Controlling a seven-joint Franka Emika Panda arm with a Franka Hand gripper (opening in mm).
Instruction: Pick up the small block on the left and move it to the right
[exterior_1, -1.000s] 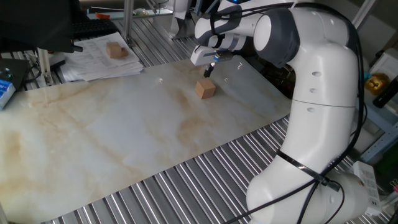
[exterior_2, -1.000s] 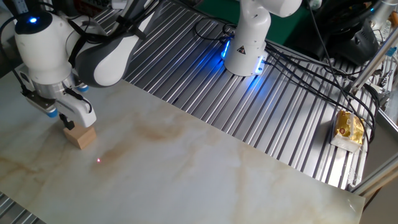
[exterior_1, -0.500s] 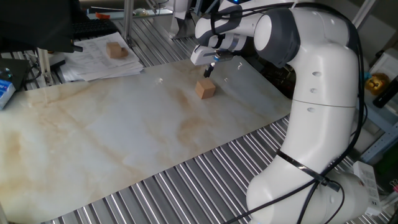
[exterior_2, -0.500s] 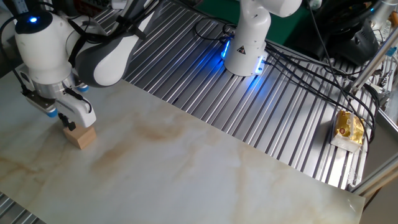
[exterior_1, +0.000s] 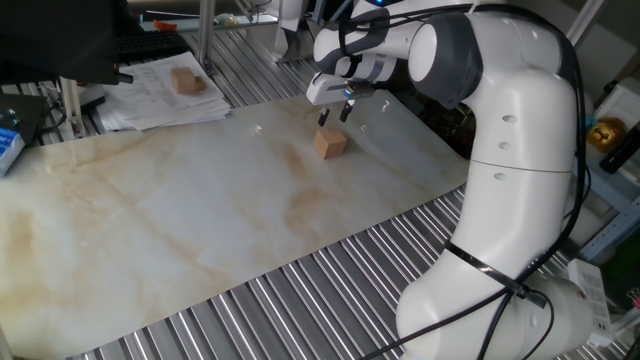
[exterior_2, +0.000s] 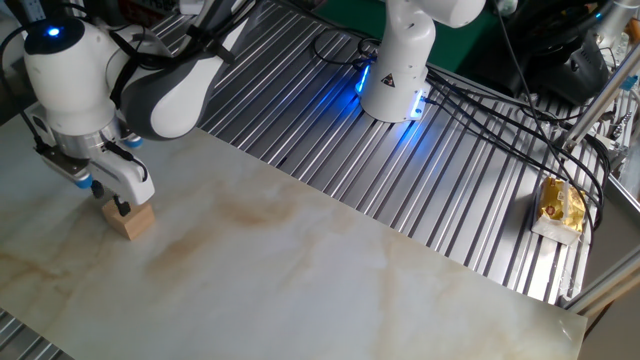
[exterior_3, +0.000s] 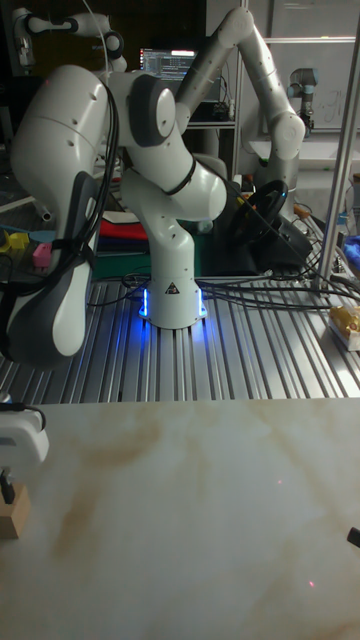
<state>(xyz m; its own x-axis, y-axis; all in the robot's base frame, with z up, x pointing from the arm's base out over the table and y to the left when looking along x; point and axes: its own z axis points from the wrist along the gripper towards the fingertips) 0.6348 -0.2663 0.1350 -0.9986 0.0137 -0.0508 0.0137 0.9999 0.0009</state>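
Note:
The small block (exterior_1: 330, 144) is a light-tan wooden cube resting on the marbled tabletop (exterior_1: 180, 220). My gripper (exterior_1: 334, 117) hangs just above it, open, its two dark fingers spread apart over the cube's top with nothing between them. In the other fixed view the gripper (exterior_2: 112, 204) sits directly over the small block (exterior_2: 132, 220), fingertips close to its upper face. The tall fixed view shows the small block (exterior_3: 12, 512) at the far left edge, with one finger (exterior_3: 7, 487) just above it; the other finger is cut off by the frame.
A second, browner wooden block (exterior_1: 186, 80) lies on a pile of papers (exterior_1: 160, 95) at the back left, off the marbled board. Ribbed metal table (exterior_2: 450, 170) surrounds the board. A yellow packet (exterior_2: 560, 205) lies at the far right.
The fingers, together over the block in the earlier frames, have spread apart. The arm and the block have stayed in place.

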